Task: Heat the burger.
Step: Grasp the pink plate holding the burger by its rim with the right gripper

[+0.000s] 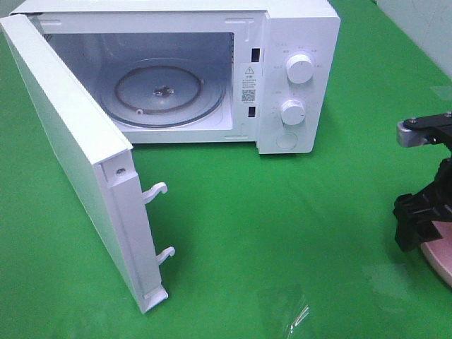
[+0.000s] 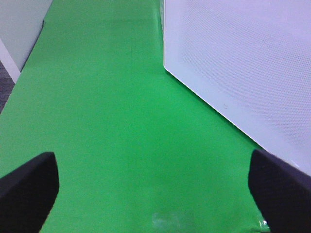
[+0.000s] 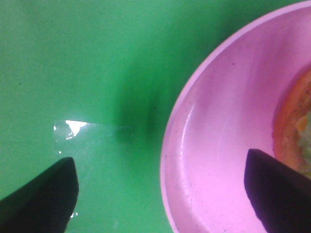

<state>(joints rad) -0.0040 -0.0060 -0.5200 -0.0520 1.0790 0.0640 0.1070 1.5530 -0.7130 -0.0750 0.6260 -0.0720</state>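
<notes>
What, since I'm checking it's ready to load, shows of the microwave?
The microwave is a white box standing on the green cloth. Its door hangs wide open at the left, two latch hooks on its edge. Inside, the round glass turntable is bare. Two white knobs sit on its right side.

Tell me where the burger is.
The burger lies on the pink plate at the exterior view's right edge, with the right pincer over the plate's rim.
</notes>
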